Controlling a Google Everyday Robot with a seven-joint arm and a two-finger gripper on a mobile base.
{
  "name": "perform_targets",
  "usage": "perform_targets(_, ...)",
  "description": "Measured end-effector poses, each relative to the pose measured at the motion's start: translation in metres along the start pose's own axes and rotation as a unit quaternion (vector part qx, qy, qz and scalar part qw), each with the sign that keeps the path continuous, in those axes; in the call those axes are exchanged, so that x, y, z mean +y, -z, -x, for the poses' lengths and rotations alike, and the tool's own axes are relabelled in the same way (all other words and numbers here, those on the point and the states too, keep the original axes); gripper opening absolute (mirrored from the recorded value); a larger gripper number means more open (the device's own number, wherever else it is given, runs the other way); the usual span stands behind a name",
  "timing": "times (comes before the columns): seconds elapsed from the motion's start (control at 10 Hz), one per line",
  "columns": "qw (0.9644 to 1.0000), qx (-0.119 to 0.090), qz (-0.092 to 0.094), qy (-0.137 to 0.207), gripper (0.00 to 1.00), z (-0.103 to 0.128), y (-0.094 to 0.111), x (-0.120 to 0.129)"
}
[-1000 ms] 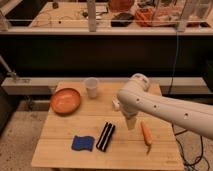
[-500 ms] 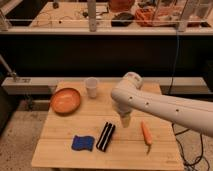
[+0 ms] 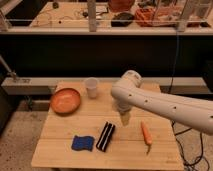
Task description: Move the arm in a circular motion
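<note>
- The thick cream-white tubular arm reaches over the light wooden table.
- Its tapered beige gripper hangs mid-table, holding nothing.
- Circle progress unclear; likely underway.

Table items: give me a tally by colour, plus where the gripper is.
Orange: 2, bowl and carrot
White: 1, cup
Blue: 1, sponge
Black: 1, ridged block
Total: 5
The arm holds the gripper above the table, mid-board.
</note>
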Motion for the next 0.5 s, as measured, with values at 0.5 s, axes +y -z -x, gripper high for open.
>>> perform_targets(0.5,1.0000,-0.005,0.001,-0.002,0.80,-0.006,-0.004,-0.013)
